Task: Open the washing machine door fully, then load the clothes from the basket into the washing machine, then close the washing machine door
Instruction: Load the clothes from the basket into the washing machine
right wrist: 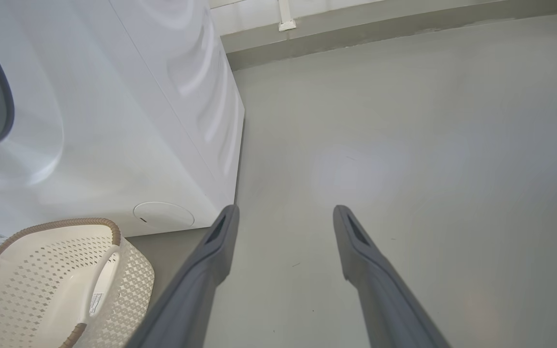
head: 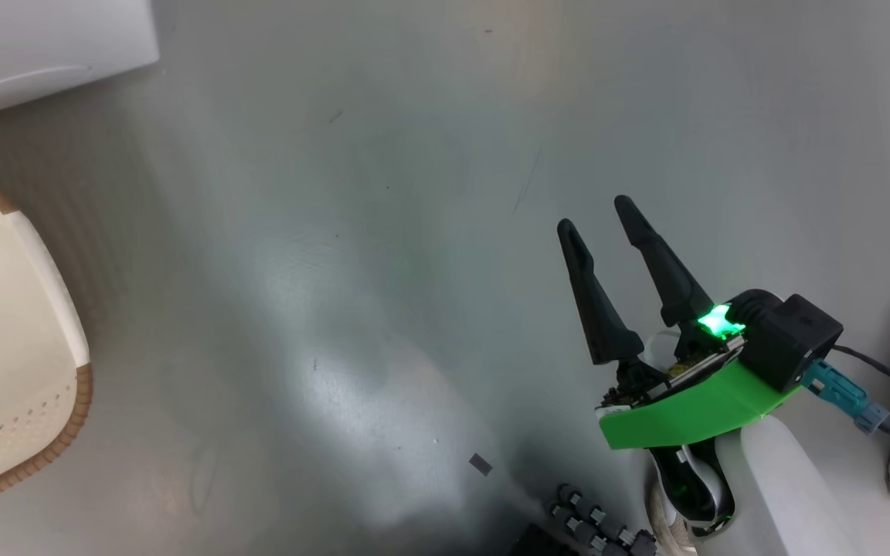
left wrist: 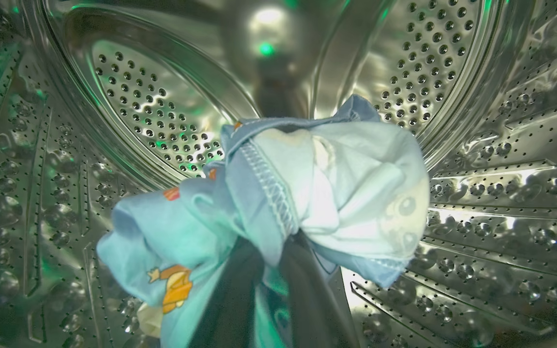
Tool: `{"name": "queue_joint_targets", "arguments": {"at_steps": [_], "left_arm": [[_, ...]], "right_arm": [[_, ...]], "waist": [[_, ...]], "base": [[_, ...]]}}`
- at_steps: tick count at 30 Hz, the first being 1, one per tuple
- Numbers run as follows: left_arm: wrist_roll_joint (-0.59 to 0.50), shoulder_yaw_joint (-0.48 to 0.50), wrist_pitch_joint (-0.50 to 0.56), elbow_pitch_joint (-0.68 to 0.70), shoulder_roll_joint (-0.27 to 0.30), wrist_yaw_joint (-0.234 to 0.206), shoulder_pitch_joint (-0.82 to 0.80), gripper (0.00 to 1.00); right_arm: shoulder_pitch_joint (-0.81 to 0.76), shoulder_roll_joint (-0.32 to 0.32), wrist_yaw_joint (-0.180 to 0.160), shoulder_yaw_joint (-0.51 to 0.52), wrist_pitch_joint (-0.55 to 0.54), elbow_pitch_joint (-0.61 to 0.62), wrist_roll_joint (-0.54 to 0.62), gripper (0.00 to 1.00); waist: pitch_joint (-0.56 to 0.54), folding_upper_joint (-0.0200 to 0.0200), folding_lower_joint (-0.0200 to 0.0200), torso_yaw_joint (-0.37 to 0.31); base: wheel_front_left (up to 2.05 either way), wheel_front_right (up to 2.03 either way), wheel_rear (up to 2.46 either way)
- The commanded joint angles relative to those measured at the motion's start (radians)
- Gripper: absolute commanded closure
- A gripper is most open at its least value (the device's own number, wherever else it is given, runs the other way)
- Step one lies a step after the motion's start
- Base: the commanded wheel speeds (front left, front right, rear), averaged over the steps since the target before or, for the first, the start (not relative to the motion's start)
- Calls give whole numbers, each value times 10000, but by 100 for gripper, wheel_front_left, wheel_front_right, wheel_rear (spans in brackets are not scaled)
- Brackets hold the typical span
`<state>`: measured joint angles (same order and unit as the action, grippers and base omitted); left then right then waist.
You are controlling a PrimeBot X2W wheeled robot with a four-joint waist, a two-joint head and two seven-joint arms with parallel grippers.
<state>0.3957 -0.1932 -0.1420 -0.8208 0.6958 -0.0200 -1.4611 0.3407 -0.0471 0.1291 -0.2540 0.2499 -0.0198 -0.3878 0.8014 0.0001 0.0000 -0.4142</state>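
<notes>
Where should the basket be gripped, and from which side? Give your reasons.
Grip the near side handle of the basket, from the open floor side. It is a slim loop at the woven rim, nearest the open right end effector; the washing machine stands behind.

We take this for a bare utility or test room set up for laundry, not a furnished home. We see a white front-loading washing machine (right wrist: 114,121) standing directly on a smooth grey floor (right wrist: 404,145), a perforated cream basket (right wrist: 41,280) just beside it, and printed clothes (left wrist: 307,193) inside its perforated steel drum (left wrist: 491,203). Along the pale wall (right wrist: 249,19) runs a grey skirting band (right wrist: 380,31), with a white conduit (right wrist: 285,14) coming down to it.
</notes>
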Motion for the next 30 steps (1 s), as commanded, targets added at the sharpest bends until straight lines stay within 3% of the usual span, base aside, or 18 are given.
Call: {"name": "queue_joint_targets", "arguments": {"at_steps": [1, 15, 30], "left_arm": [[-105, 39, -75, 25, 417, 131, -206, 0], [21, -379, -34, -615, -104, 454, -70, 0], [787, -83, -617, 434, -688, 24, 2326, 0]], "right_arm": [[-149, -32, 16, -222, 118, 155, -177, 0], [-229, -32, 16, 47, 118, 173, 95, 0], [-574, -32, 16, 560, 118, 119, 738, 0]], "waist": [[-17, -1, 0, 18], [-318, -1, 0, 563], [-1387, -1, 0, 1667]], "base": [[0, 0, 0], [0, 0, 0], [0, 0, 0]]}}
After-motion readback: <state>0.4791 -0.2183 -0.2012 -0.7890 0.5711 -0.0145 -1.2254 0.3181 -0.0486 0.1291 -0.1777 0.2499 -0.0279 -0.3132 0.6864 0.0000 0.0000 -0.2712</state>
